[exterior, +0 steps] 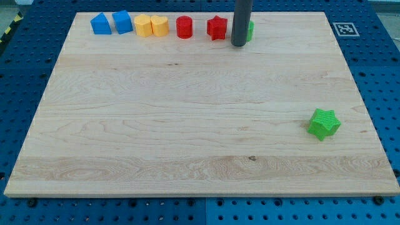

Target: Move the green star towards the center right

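The green star (324, 123) lies on the wooden board (187, 125) at the view's right, a little below mid height. My tip (238, 44) is at the view's top, far up and left of the star. It stands just right of the red star (217, 27) and in front of another green block (249, 30), which it mostly hides.
A row of blocks lines the board's top edge: two blue blocks (100, 24) (122, 22), two yellow blocks (143, 25) (159, 25), a red cylinder (184, 27). A fiducial tag (345, 29) sits at the top right off the board.
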Controlling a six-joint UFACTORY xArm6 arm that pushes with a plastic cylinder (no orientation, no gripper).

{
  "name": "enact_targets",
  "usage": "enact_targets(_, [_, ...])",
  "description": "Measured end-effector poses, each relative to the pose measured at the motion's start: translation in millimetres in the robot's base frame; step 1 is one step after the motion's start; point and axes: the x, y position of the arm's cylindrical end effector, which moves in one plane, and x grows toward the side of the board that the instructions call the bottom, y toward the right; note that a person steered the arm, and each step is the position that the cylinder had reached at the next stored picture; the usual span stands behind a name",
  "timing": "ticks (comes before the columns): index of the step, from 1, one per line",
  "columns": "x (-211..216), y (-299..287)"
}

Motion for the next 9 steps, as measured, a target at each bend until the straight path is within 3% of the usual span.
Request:
enact_targets(2, [8.1,-8.8])
enact_targets(4, [172.1,-44.4])
enact_targets(5, [252.4,-11.1])
enact_targets(6, [276.7,55.1])
enact_targets(9, [251.9,83.8])
